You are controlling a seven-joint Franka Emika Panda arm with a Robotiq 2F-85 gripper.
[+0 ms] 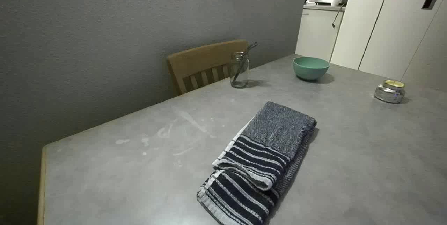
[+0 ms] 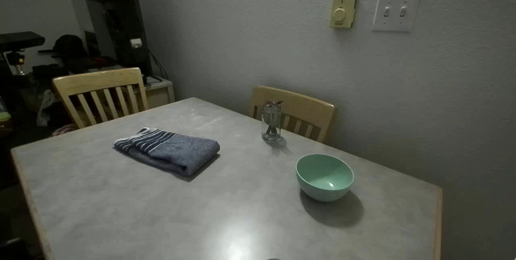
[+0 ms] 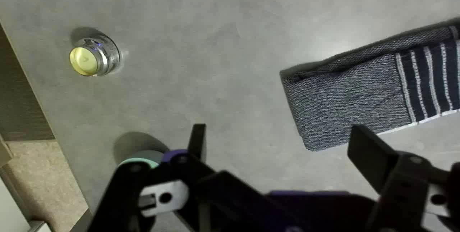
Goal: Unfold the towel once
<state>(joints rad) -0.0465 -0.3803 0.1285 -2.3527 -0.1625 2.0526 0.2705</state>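
The towel lies folded on the grey table, seen in both exterior views (image 1: 279, 124) (image 2: 187, 151) and in the wrist view (image 3: 348, 102). It is dark grey with white-striped bands at one end. The upper striped end is set back from the lower striped end, so the layers show as steps. My gripper (image 3: 277, 131) is open and empty in the wrist view, above the table. Its right finger overlaps the towel's near edge in the picture; the towel's plain folded end lies between the fingers and beyond them. The gripper is partly seen at the top right edge of the first exterior view.
A green bowl (image 1: 310, 68) (image 2: 324, 177) stands near the table edge; it is mostly hidden by the gripper in the wrist view. A glass jar with straws (image 1: 240, 73) (image 2: 271, 121) stands by a wooden chair (image 1: 206, 59). A silver candle (image 1: 390, 92) (image 3: 104, 55) stands at another edge.
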